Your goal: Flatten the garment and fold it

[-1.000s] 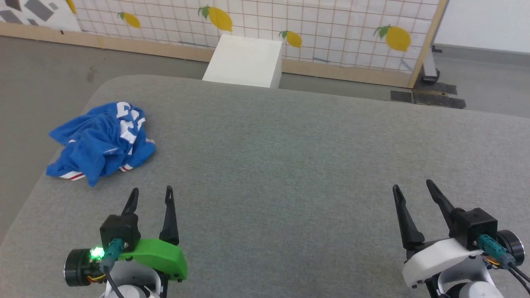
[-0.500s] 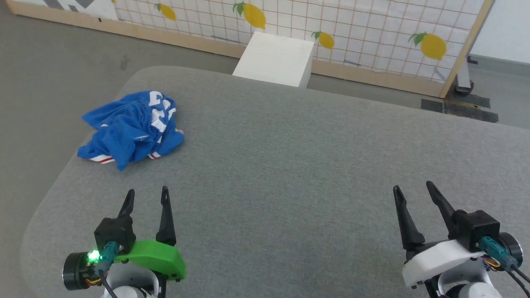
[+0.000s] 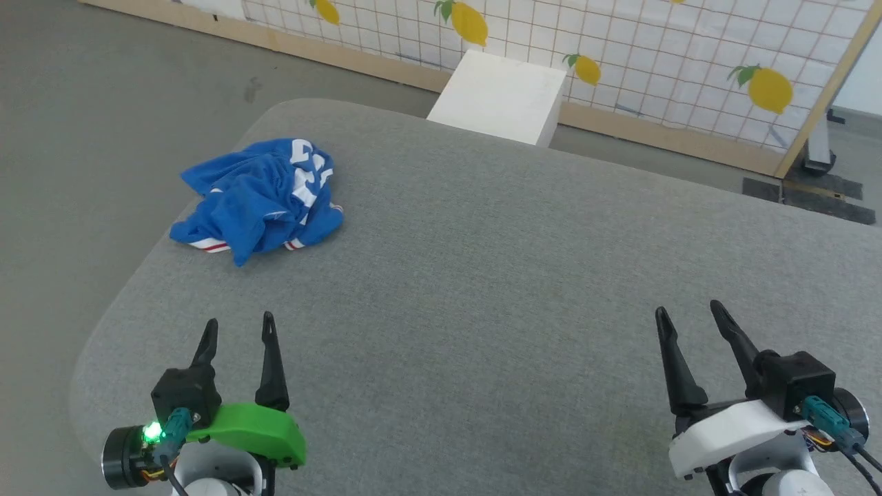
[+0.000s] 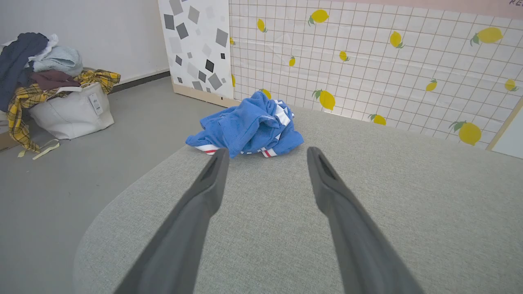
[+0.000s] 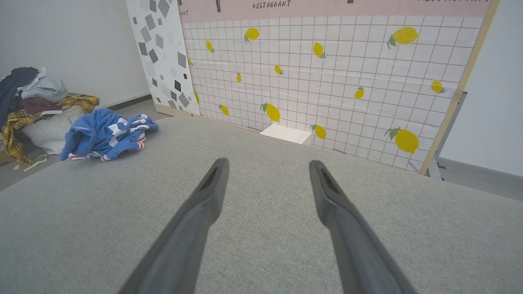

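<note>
We are at the approach step: the garment lies crumpled at 10 o'clock on the grey table. Our left gripper and right gripper gape wide and empty. Next, we judge, comes reaching for a hem.

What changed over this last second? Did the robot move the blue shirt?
No. The head camera turned left, so the garment, the white box and the lemon wall all slid right together in the head view. Nothing was taken hold of or let go. The garment is the same crumpled heap at the grey table's far left corner, and the left gripper and right gripper stayed open and empty.
</note>
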{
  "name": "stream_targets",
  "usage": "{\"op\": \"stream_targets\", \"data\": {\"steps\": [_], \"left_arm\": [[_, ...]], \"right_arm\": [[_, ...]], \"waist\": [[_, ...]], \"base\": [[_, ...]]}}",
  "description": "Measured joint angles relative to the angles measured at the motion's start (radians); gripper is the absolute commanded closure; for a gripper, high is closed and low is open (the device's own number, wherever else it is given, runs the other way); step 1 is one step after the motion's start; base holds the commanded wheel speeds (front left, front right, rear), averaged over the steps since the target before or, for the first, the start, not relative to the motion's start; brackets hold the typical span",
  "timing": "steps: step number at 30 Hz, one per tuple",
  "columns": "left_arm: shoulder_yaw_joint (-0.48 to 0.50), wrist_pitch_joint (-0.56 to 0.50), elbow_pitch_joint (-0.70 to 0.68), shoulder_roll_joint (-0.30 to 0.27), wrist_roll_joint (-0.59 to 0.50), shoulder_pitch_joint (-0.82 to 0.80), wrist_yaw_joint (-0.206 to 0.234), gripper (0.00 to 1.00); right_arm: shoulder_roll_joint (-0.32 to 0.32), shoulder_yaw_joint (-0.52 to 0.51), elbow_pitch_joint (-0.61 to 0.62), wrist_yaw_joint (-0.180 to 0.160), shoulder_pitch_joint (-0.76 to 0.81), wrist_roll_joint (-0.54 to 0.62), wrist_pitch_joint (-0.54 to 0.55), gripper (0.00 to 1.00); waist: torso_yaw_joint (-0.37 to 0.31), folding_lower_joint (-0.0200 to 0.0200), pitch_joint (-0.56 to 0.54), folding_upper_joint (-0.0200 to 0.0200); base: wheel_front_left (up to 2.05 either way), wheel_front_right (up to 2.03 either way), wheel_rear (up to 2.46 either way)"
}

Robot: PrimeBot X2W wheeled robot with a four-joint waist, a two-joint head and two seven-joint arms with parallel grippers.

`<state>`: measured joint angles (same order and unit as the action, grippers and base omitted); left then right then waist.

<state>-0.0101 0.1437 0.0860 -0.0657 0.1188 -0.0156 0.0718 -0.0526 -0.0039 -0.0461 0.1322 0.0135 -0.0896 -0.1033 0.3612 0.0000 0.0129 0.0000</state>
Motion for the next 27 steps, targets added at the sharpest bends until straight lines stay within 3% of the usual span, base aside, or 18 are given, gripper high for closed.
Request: {"op": "stream_targets", "data": {"steps": [27], "left_arm": [[0.002, 0.054, 0.051, -0.015, 0.05, 0.0, 0.035, 0.0]], "right_arm": [[0.001, 0.033, -0.008, 0.0, -0.013, -0.023, -0.022, 0.0]], "waist": [[0.126, 0.0, 0.012, 0.0]], "base": [[0.0, 0.0, 0.0]]}}
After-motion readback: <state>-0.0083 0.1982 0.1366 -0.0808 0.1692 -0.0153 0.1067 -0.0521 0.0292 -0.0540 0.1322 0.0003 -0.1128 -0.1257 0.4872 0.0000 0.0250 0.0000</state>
